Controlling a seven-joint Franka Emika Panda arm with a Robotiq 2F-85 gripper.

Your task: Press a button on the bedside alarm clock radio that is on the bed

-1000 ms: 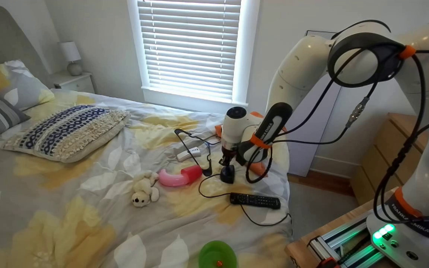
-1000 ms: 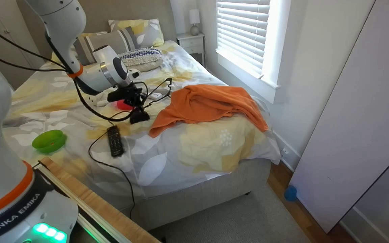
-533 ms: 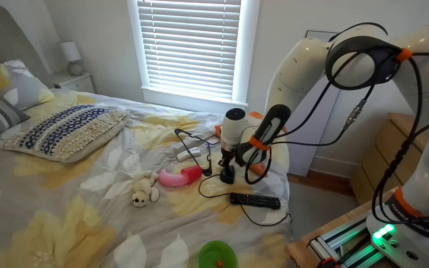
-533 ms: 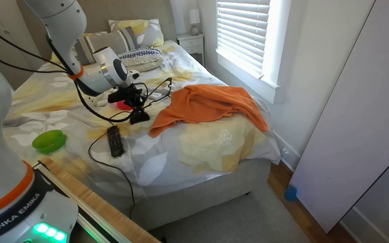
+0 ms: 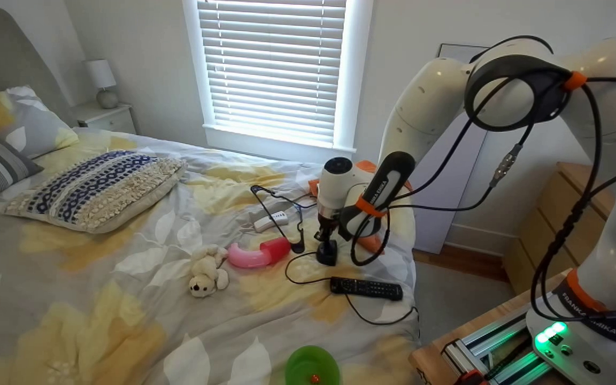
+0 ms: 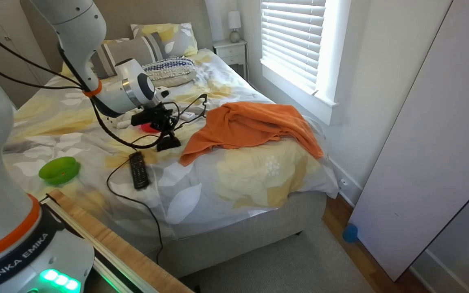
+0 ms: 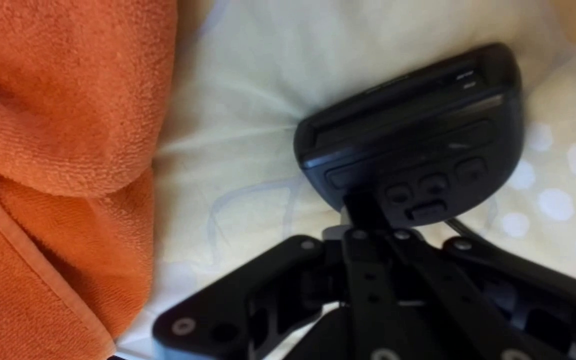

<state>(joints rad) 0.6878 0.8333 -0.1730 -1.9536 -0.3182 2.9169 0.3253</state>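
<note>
The bedside alarm clock radio (image 7: pixel 418 135) is small, dark and boxy, with several buttons on its top and a thin cord. It sits on the bed (image 5: pixel 110 289) with its floral bedding, and also shows in both exterior views (image 5: pixel 326 253) (image 6: pixel 168 143). My gripper (image 7: pixel 367 205) is shut, its fingertips together with nothing between them. The tips lie over the clock's near top face, beside the small buttons, and seem to touch it; they hide part of that face. In both exterior views the gripper (image 5: pixel 325 234) (image 6: pixel 171 133) points down right onto the clock.
An orange cloth (image 6: pixel 250 126) lies close beside the clock. A black remote (image 5: pixel 366 288), a pink object (image 5: pixel 252 256), a black hanger (image 5: pixel 270 211), a white box (image 5: pixel 271 221), a stuffed toy (image 5: pixel 207 271) and a green bowl (image 6: pixel 59 170) lie around. Thin cords run across the bedding.
The arm and gripper have come down slightly. The clock appears a little lower too, in both exterior views. Other objects have not moved.
</note>
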